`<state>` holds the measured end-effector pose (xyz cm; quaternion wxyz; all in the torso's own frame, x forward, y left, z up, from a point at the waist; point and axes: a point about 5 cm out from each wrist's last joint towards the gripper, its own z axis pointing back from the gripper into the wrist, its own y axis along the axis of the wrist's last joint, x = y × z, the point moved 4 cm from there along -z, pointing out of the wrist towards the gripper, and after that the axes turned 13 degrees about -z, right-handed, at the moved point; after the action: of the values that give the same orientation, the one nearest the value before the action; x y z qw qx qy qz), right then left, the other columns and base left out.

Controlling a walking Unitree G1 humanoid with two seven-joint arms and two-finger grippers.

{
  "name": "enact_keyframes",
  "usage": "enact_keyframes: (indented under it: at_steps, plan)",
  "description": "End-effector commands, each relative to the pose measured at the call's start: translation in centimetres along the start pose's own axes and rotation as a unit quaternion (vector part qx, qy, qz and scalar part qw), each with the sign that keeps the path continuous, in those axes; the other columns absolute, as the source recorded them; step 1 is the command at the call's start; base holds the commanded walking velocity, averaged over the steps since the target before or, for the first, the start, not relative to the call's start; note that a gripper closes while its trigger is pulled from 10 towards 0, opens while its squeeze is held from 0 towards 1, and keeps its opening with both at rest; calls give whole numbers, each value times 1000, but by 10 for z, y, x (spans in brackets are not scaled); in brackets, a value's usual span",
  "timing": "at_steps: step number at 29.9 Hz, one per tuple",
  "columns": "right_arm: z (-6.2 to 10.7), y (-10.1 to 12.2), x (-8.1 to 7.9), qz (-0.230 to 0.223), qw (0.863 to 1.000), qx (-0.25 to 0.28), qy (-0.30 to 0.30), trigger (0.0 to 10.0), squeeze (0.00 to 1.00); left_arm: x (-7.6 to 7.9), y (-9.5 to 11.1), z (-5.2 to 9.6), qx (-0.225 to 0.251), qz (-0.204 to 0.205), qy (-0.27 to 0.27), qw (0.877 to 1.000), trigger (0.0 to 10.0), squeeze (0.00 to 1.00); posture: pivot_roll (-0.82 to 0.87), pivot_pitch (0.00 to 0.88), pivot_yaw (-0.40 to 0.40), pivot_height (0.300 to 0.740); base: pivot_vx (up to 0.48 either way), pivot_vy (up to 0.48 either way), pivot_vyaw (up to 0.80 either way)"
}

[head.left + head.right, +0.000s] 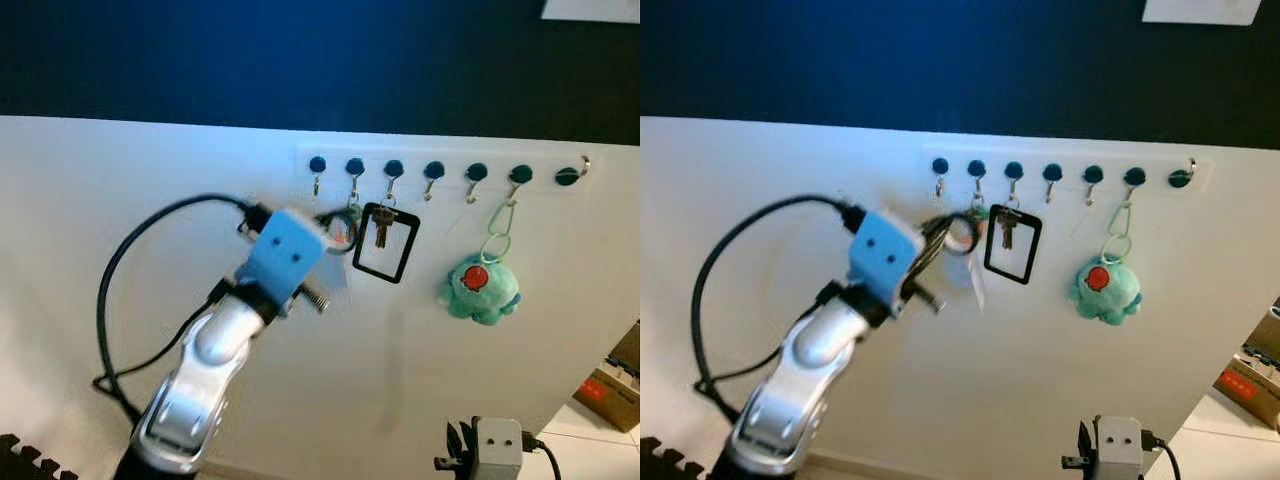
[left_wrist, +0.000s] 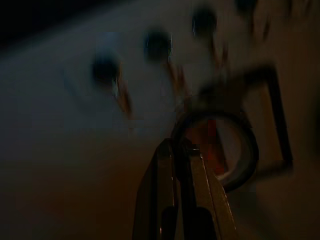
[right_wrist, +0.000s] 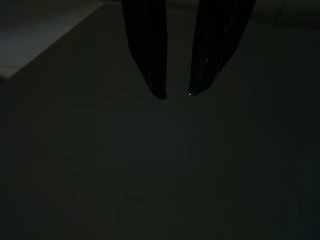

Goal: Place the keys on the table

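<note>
keys on wall hooks, left gripper (image 1: 945,235) raised to them.

left arm (image 1: 200,370) is lifted toward a white wall rail (image 1: 445,170) of dark-knobbed hooks. in the left wrist view the two black fingers (image 2: 170,190) lie pressed together with no visible gap, their tips at the rim of a round key ring (image 2: 220,150); whether they actually pinch the ring cannot be told through the blur and dim light. the keys (image 1: 382,228) hang from a hook just beyond the fingertips, together with a black rectangular tag (image 1: 387,243). further along the rail, well away from the gripper, a teal plush toy (image 1: 480,288) hangs on a green clip. right gripper (image 3: 176,94) hangs low in shade, fingertips slightly parted, holding nothing.
</note>
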<state>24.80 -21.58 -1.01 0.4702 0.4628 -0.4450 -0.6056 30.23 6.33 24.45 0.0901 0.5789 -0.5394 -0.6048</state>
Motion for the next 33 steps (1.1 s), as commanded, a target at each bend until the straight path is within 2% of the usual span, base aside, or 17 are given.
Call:
enact_keyframes:
  at_steps: [1,3,5,9,11,13,14,16,17,18,20,23,24,25,28,33]
  plan:
    - [-1,11,-6,4,1000,18,22,10000,0,0,-9,6,-16,4,-8,1000,10000,0,-8,33,22,740,0,0,0]
    - [-2,30,-13,2,997,51,58,10000,0,3,-12,8,-23,14,-8,1000,10000,0,-8,38,19,740,0,0,0]
    - [-2,30,-13,2,997,51,58,10000,0,3,-12,8,-23,14,-8,1000,10000,0,-8,38,19,740,0,0,0]
    - [3,69,-29,11,986,105,132,10000,0,6,-12,8,-24,22,-11,999,10000,0,-13,42,18,740,0,0,0]
    - [3,69,-29,11,986,105,132,10000,0,6,-12,8,-24,22,-11,999,10000,0,-13,42,18,740,0,0,0]
    - [7,94,-39,18,976,137,170,10000,0,5,-12,9,-22,39,-16,999,10000,0,-22,46,22,740,0,0,0]
    - [7,94,-39,18,976,137,170,10000,0,5,-12,9,-22,39,-16,999,10000,0,-22,46,22,740,0,0,0]
    - [10,115,-50,18,967,163,195,10000,0,2,-9,11,-13,66,-23,997,10000,0,-28,48,28,740,0,0,0]
    - [11,122,-55,15,963,172,207,10000,671,0,-6,11,-5,81,-29,996,10000,0,-28,48,28,740,0,0,0]
    - [12,130,-63,11,959,180,221,10000,1000,-1,-1,12,6,95,-38,995,10000,0,-28,48,28,740,0,0,0]
    - [15,141,-75,4,951,190,243,10000,1000,-4,6,13,21,105,-49,993,10000,0,-28,48,28,740,0,0,0]
    - [16,147,-82,0,947,196,255,10000,1000,-4,8,14,26,103,-54,993,10000,0,-28,48,28,740,0,0,0]
    - [17,154,-91,-4,941,201,273,10000,1000,-4,9,14,28,99,-59,993,10000,0,-20,54,29,740,0,0,0]
    - [19,161,-100,-7,934,207,291,10000,0,-2,11,16,30,97,-67,993,10000,0,-20,54,29,740,0,0,0]
    - [23,171,-113,-14,922,211,324,10000,0,4,12,19,31,97,-85,991,10000,0,-14,55,27,740,0,0,0]
    - [38,191,-133,-76,894,190,399,10000,0,8,9,23,24,103,-97,990,10000,0,-3,56,20,740,0,0,0]
